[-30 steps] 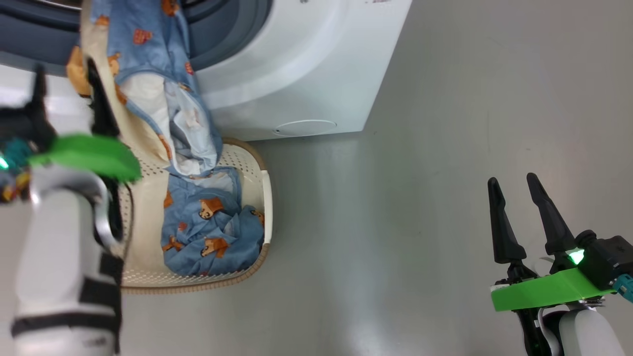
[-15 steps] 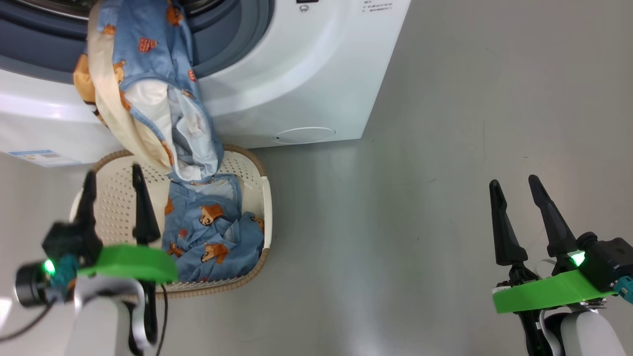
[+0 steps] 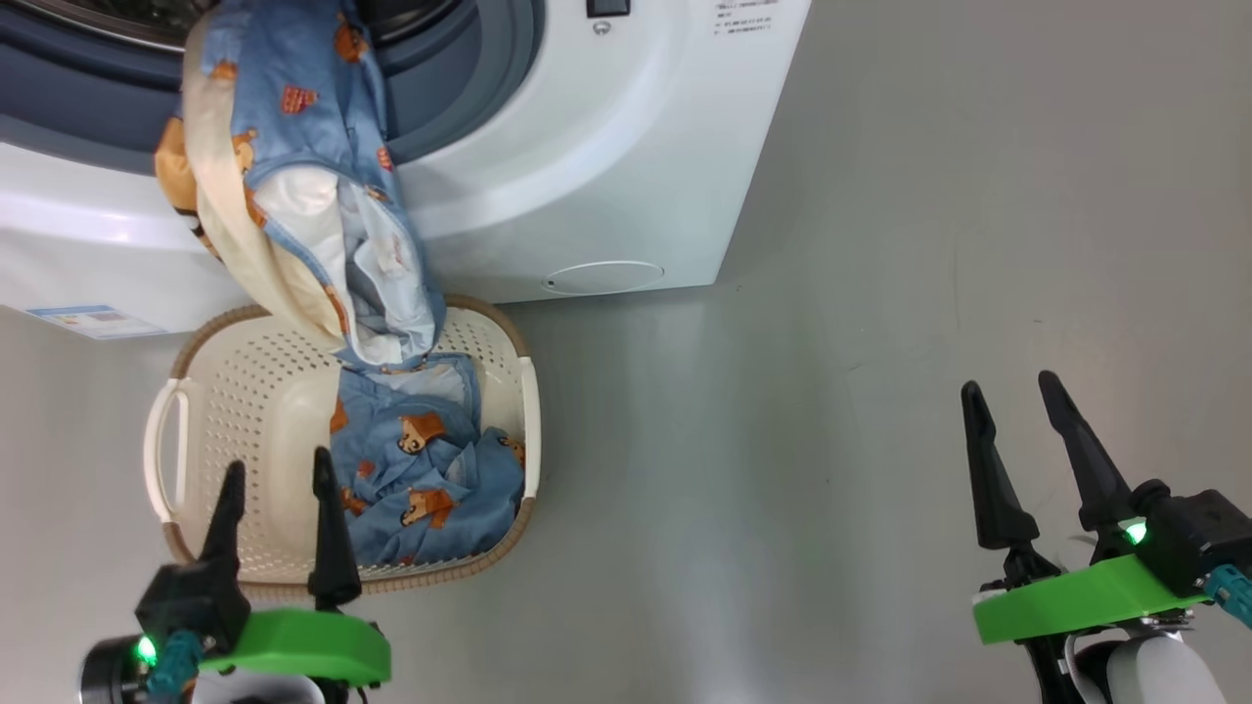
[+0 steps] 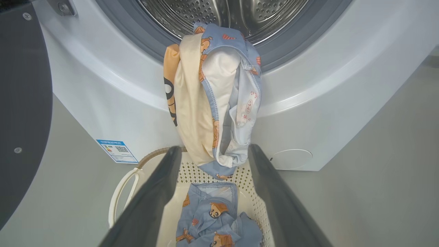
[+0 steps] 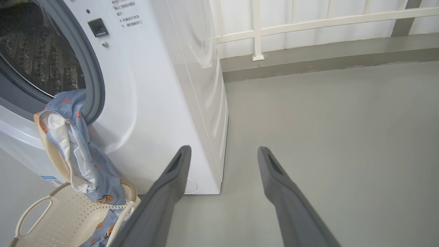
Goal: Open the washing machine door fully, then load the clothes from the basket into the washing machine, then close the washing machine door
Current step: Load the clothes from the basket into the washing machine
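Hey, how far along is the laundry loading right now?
Done: the washing machine door stands open. In hand: one bear-print and cream bundle hangs half out over the lip of the drum, dangling over the basket. Left: another bear-print piece lies in the basket; both need pushing inside, then the door closing. The left gripper and right gripper are open and empty.

In the head view the washing machine (image 3: 606, 147) runs off the frame from 9 to 12 o'clock, and the upper end of the clothes (image 3: 293, 108) draped over its lip is cut away at 12. In the left wrist view the washing machine door (image 4: 20, 103) is a dark slab clipped at 9 o'clock, and the fingers (image 4: 151, 199) of the left gripper (image 4: 214, 148) cover both sides of the basket (image 4: 190, 175). The print on the blue label (image 4: 116, 150) is too small to read.
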